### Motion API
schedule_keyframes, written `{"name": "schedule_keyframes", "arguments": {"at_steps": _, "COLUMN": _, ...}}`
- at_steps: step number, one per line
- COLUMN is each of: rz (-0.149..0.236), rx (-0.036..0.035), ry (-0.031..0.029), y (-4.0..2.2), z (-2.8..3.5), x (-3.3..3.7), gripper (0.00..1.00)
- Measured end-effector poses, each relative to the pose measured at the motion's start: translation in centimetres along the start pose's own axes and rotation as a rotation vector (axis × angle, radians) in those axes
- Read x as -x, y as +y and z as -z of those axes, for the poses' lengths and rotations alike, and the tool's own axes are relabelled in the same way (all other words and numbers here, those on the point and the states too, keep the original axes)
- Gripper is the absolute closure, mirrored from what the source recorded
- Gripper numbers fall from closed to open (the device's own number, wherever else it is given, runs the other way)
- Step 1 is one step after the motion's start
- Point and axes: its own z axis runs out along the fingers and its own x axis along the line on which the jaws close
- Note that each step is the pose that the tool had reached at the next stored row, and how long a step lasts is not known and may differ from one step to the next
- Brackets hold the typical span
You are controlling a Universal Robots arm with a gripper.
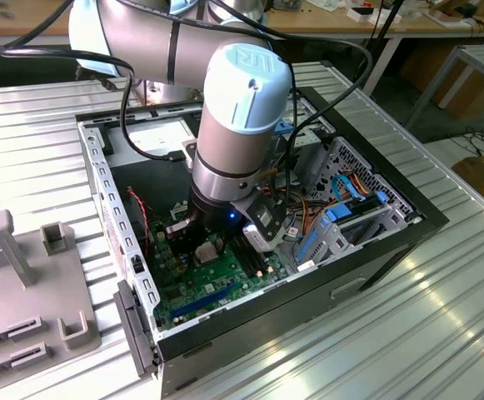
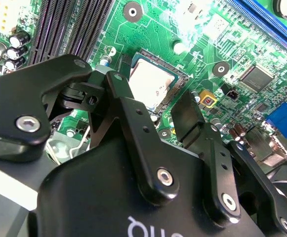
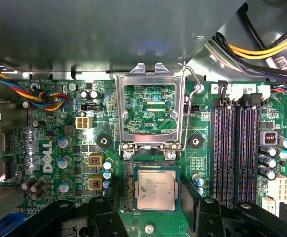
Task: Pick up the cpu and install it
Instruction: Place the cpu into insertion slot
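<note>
A ribbed metal table point(image 1: 441, 317) carries an open computer case point(image 1: 366, 258) across the middle of the exterior view. The arm point(image 1: 237, 117) reaches down into the case from the upper centre of that frame, and its tip is low over the green motherboard point(image 3: 49, 148).

In the first wrist view the silver socket frame point(image 3: 150, 76) stands hinged open. The cpu point(image 3: 156, 190) lies flat in the socket just beside the frame's hinge.

The gripper point(image 2: 150, 91) straddles the chip. Its black fingers point(image 2: 188, 116) are spread wide, one off each opposite edge, each with a gap showing, and they hold nothing. The chip is nearly square, and its sides run parallel to the fingers. It looks seated, though I cannot tell if it is fully down.
</note>
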Motion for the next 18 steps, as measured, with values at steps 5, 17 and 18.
{"name": "schedule_keyframes", "arguments": {"at_steps": 5, "rz": 0.001, "rx": 0.0002, "ry": -0.0006, "y": 0.00, "z": -0.01, "x": 0.19, "gripper": 0.38}}
{"name": "schedule_keyframes", "arguments": {"at_steps": 17, "rz": 0.000, "rx": 0.0004, "ry": 0.0040, "y": 0.01, "z": 0.47, "x": 0.28, "gripper": 0.36}}
{"name": "schedule_keyframes", "arguments": {"at_steps": 18, "rz": 0.000, "rx": 0.0001, "ry": 0.0041, "y": 0.00, "z": 0.47, "x": 0.28, "gripper": 0.36}}
